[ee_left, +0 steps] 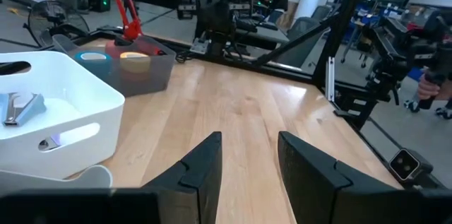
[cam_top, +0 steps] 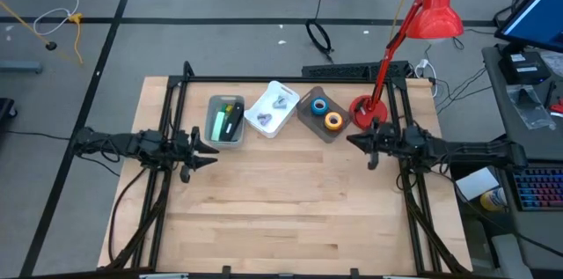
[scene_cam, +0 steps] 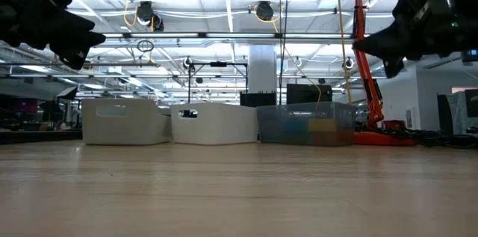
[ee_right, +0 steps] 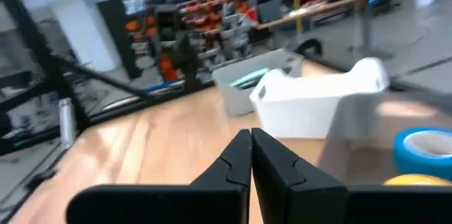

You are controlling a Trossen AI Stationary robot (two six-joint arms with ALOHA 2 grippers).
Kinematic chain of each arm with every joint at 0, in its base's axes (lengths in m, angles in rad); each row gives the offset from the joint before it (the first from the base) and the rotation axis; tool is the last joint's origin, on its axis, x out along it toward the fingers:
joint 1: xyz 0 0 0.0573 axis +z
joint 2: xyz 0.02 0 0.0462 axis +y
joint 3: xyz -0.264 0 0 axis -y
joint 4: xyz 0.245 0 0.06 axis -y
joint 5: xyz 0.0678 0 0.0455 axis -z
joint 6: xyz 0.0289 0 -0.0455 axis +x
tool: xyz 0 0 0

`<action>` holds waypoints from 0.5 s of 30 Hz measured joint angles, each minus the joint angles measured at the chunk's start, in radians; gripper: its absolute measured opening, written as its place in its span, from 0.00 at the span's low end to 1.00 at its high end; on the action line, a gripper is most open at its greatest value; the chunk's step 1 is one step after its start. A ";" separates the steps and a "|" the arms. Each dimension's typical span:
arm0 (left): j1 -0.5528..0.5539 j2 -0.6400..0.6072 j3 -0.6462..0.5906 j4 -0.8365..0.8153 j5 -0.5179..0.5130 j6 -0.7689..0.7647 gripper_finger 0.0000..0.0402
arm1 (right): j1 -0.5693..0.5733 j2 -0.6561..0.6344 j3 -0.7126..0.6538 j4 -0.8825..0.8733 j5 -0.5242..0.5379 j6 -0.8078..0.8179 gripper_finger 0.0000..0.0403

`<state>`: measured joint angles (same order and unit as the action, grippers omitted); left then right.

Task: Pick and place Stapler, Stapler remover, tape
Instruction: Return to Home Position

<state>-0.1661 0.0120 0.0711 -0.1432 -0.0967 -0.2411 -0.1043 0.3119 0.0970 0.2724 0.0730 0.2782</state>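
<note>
Three bins stand in a row at the table's far side. The grey bin (cam_top: 214, 129) holds a green and black stapler (cam_top: 230, 121). The white bin (cam_top: 287, 121) holds metal staple removers (cam_top: 280, 103), also seen in the left wrist view (ee_left: 18, 107). The clear dark bin (cam_top: 310, 121) holds a blue tape roll (cam_top: 319, 104) and an orange tape roll (cam_top: 333, 121). My left gripper (cam_top: 211, 149) (ee_left: 247, 139) hovers open above the table, near the grey bin. My right gripper (cam_top: 352, 141) (ee_right: 251, 133) hovers shut near the tape bin, with the blue roll (ee_right: 424, 150) close by.
A red desk lamp has its base (cam_top: 368, 110) on the table's far right corner, beside the tape bin, and its stem leans over the far edge. The black frame posts (cam_top: 180, 94) stand at both sides. Bare wooden tabletop (cam_top: 290, 209) lies between the arms and the near edge.
</note>
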 joint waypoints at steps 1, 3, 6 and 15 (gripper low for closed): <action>0.000 0.000 0.000 0.000 0.000 0.000 0.35 | 0.000 0.000 -0.012 0.013 -0.020 0.012 0.01; 0.000 0.000 0.000 0.000 0.000 -0.002 0.35 | 0.000 0.001 -0.022 0.075 -0.062 0.032 0.01; 0.000 0.000 0.000 -0.001 0.001 -0.003 0.35 | 0.000 -0.002 -0.023 0.136 -0.126 0.037 0.01; 0.000 0.001 0.000 -0.001 0.000 -0.053 0.35 | 0.000 -0.010 -0.024 0.105 -0.155 0.009 0.01</action>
<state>-0.1661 0.0128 0.0711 -0.1440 -0.0963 -0.2939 -0.1047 0.3023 0.0731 0.3776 -0.0818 0.2872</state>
